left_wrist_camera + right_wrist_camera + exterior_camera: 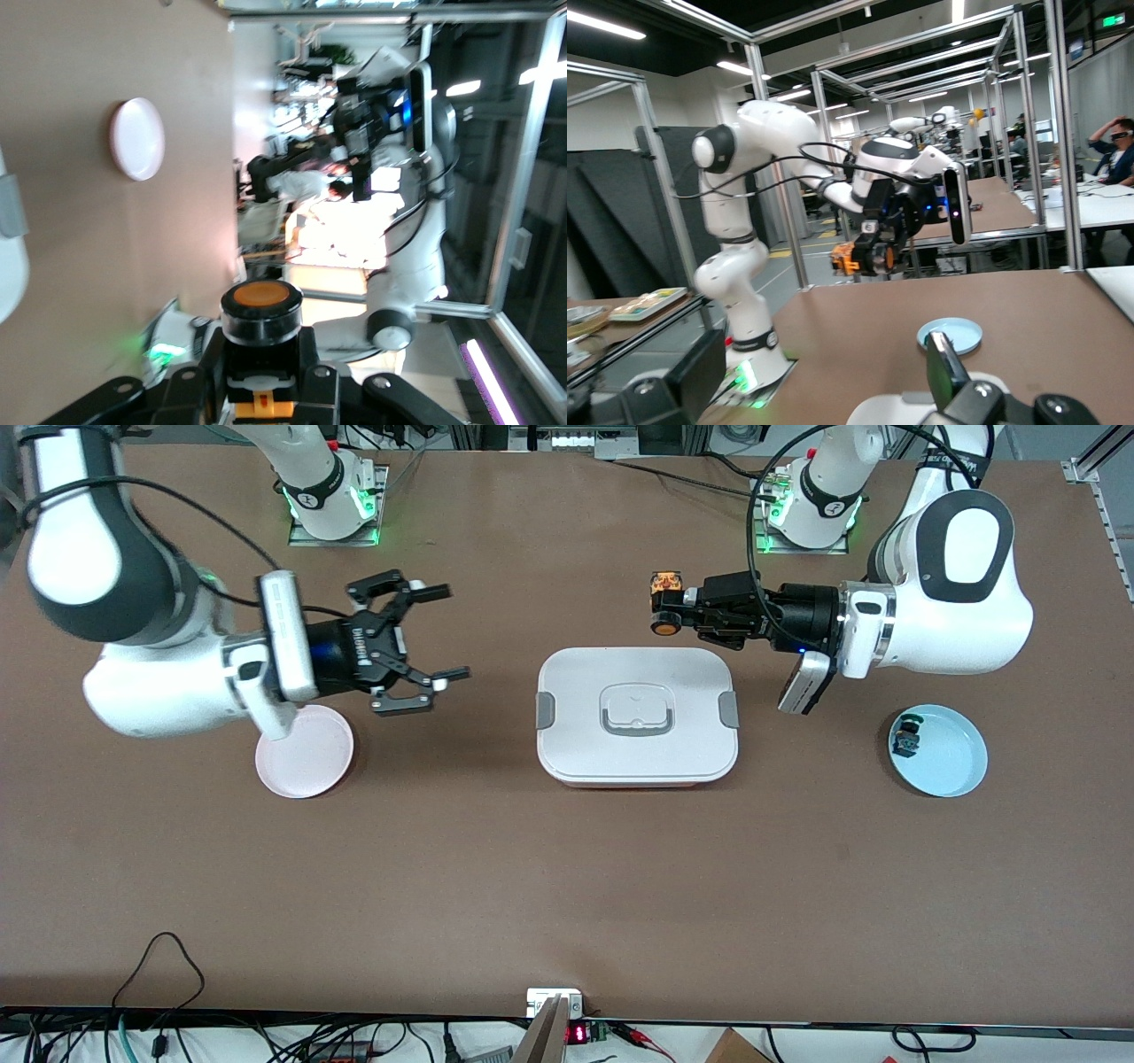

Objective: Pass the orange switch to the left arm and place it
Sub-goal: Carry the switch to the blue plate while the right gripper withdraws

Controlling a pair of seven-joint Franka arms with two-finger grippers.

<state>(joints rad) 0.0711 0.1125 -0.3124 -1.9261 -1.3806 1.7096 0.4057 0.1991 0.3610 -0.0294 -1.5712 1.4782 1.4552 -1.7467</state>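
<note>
The orange switch (665, 593) is a black body with an orange cap, and my left gripper (671, 607) is shut on it. The gripper holds it up over the table, just off the rim of the white box (636, 713) on the robots' side. In the left wrist view the switch (260, 323) sits between the fingers of my left gripper (260, 376), cap outward. My right gripper (447, 633) is open and empty, in the air between the pink plate (306, 751) and the box, and it points toward the switch. The right wrist view shows the right gripper (824, 381) and the held switch (849, 258).
A blue plate (939, 750) at the left arm's end of the table holds a dark switch with a green cap (906, 735). The pink plate lies under my right wrist. The lidded box stands mid-table between the two grippers.
</note>
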